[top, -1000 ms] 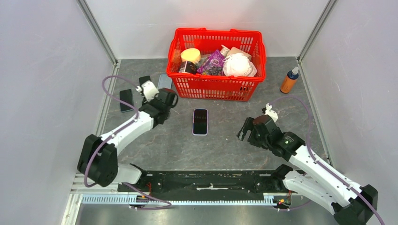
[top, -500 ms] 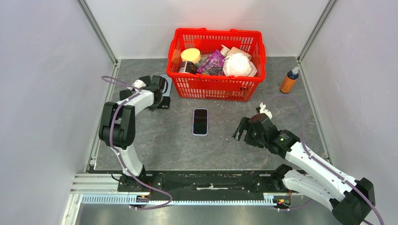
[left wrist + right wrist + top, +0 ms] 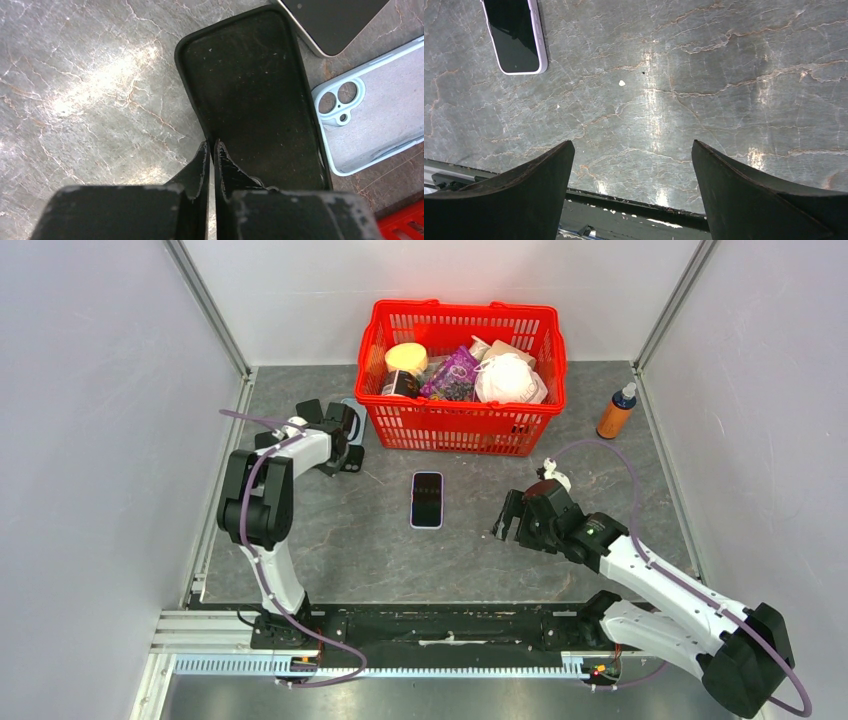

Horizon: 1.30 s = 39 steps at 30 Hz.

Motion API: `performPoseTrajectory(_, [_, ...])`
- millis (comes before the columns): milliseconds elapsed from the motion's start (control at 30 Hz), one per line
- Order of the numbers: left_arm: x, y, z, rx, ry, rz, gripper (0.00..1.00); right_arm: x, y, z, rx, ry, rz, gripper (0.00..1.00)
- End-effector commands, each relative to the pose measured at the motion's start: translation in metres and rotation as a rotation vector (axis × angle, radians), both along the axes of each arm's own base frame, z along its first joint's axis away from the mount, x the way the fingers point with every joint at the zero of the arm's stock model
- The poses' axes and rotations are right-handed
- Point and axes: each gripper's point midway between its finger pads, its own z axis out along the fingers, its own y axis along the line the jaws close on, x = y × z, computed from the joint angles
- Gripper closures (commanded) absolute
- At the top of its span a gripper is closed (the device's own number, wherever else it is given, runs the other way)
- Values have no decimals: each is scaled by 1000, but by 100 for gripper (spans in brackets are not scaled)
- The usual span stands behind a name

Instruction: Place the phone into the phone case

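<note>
The phone (image 3: 427, 499), black-screened with a lilac edge, lies flat mid-table; the right wrist view shows the phone (image 3: 515, 35) at its top left. A black phone case (image 3: 250, 90) lies hollow side up at the back left, beside the basket. My left gripper (image 3: 211, 145) is shut on the case's left rim, one finger inside and one outside; from above the left gripper (image 3: 345, 445) covers most of it. My right gripper (image 3: 507, 525) hovers right of the phone, and the right gripper (image 3: 631, 145) stands open with nothing between its fingers.
A light blue case (image 3: 370, 115) lies right beside the black one, with another dark-screened phone (image 3: 335, 20) behind them. A red basket (image 3: 455, 430) with groceries stands at the back. An orange bottle (image 3: 617, 412) is at the back right. White walls close in both sides.
My left arm folded back and reached to the cases at the back left, then its jaws closed on the black case's rim. The right gripper edged slightly left toward the phone.
</note>
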Motion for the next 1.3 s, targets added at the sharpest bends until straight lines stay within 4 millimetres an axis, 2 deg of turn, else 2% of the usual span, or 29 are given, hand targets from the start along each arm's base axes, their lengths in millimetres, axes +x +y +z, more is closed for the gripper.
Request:
performPoseTrajectory(0, [-7, 5, 3, 16, 20, -17, 98, 7, 2, 6, 3, -38, 15, 6])
performPoseTrajectory(167, [-22, 7, 28, 74, 62, -182, 98, 10, 2, 10, -7, -52, 16, 6])
performPoseTrajectory(300, [-51, 7, 39, 78, 40, -295, 98, 14, -2, 12, -35, -62, 5, 6])
performPoseTrajectory(367, [-64, -2, 50, 46, -29, -360, 98, 16, -4, 14, -47, -67, 0, 5])
performPoseTrajectory(467, [-86, -29, 60, 8, -107, -487, 98, 19, -5, 17, -56, -77, -14, 5])
performPoseTrajectory(567, [-107, -74, 69, -14, -141, -662, 98, 23, -10, 22, -76, -91, -39, 5])
performPoseTrajectory(767, [-146, -187, 84, -70, -205, -949, 98, 25, -29, 30, -127, -110, -118, 5])
performPoseTrajectory(867, [-159, -246, 80, -87, -194, -1071, 98, 22, -35, 28, -134, -104, -143, 5])
performPoseTrajectory(967, [-165, -291, 65, -102, -157, -1143, 98, 18, -37, 25, -128, -94, -158, 5])
performPoseTrajectory(1033, [-168, -315, 58, -130, -158, -1176, 98, 16, -38, 23, -125, -86, -161, 5])
performPoseTrajectory(1133, [-172, -338, 49, -134, -141, -1203, 98, 13, -40, 20, -130, -80, -168, 5])
performPoseTrajectory(1267, [-177, -352, 38, -136, -120, -1204, 98, 13, -39, 17, -135, -69, -164, 5])
